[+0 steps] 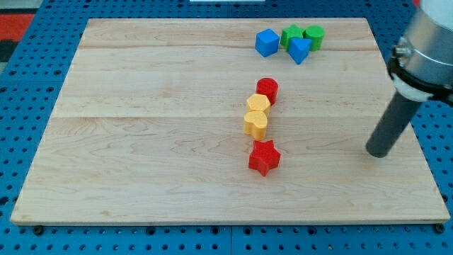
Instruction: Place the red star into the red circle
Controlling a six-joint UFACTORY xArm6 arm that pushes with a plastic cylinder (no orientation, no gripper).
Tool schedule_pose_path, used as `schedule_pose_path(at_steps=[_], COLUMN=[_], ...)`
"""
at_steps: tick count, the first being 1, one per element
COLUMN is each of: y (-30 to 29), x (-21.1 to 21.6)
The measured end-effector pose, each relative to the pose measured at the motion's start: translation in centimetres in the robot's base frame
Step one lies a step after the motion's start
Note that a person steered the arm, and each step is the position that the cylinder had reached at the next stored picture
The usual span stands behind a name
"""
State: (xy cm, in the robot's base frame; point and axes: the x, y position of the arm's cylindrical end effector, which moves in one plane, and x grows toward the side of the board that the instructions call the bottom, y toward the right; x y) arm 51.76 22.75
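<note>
The red star (264, 157) lies on the wooden board (141, 142), below the middle. The red circle (267, 90) stands above it, at the top of a short column. Two yellow blocks sit between them: a yellow hexagon (257, 105) touching the red circle, and a yellow heart-like block (256, 124) just above the star. My tip (378, 151) rests on the board far to the right of the red star, at about the star's height, touching no block.
A cluster sits near the board's top edge at the right: a blue cube (267, 42), a blue block (299, 50), a green star (290, 35) and a green cylinder (314, 37). The board lies on a blue pegboard table.
</note>
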Motion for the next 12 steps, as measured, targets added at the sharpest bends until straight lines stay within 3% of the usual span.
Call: schedule_pose_path(at_steps=[1, 2, 3, 5, 7, 9, 10, 11, 12], y=[-2.7, -9.8, -15.9, -14.7, -29.3, -19.4, -18.8, -20.0, -17.6], x=[3.7, 5.8, 2.7, 4.8, 3.9, -2.3, -2.4, 2.4, 4.1])
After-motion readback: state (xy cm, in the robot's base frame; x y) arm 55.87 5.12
